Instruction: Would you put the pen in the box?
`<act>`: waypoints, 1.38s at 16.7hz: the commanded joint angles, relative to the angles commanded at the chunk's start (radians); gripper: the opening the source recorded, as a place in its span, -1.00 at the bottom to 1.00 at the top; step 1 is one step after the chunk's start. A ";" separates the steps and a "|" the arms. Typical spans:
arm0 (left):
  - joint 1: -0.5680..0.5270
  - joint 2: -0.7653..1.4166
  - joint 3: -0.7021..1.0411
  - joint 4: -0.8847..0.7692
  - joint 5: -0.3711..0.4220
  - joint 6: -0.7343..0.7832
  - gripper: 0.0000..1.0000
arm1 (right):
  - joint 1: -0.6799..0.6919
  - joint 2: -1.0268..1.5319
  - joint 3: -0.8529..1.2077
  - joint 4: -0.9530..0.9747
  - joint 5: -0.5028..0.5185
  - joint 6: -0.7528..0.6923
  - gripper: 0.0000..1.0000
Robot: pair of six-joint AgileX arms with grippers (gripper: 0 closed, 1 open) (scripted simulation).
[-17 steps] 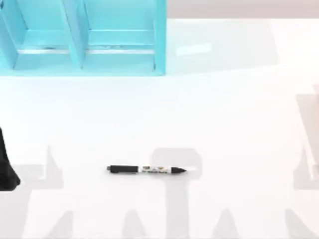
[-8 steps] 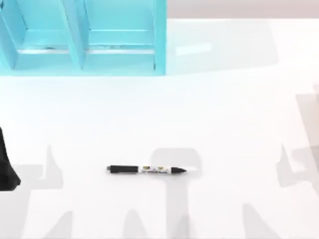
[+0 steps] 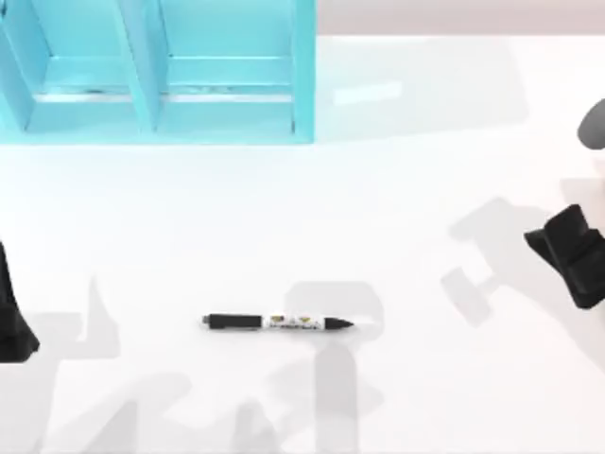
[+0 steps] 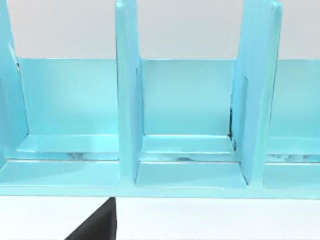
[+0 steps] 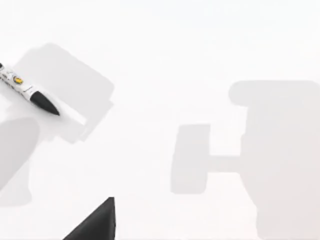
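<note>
Pen not yet picked up; right arm just coming in.

Top view: pen [image 3: 277, 323] lies flat on the table [image 3: 397, 208], well in front of the teal box [image 3: 156, 71], tip pointing to the table's right. Nothing done yet: grasp, carry and drop all remain. Right gripper [image 3: 570, 253] has entered at the right edge, well apart from the pen; a second ago just its shadow showed. Can't tell its finger state. Left arm [image 3: 11, 312] parked at the left edge.
Left wrist view: box compartments [image 4: 187, 105], open and empty.
Right wrist view: pen tip [image 5: 44, 102] at the edge, untouched.
</note>
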 joint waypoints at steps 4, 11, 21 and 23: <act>0.000 0.000 0.000 0.000 0.000 0.000 1.00 | 0.128 0.441 0.397 -0.301 -0.017 -0.113 1.00; 0.000 0.000 0.000 0.000 0.000 0.000 1.00 | 0.306 1.147 1.120 -0.754 -0.029 -0.320 1.00; 0.000 0.000 0.000 0.000 0.000 0.000 1.00 | 0.405 1.686 1.885 -1.043 -0.022 -0.525 1.00; 0.000 0.000 0.000 0.000 0.000 0.000 1.00 | 0.408 1.713 1.931 -1.054 -0.022 -0.538 1.00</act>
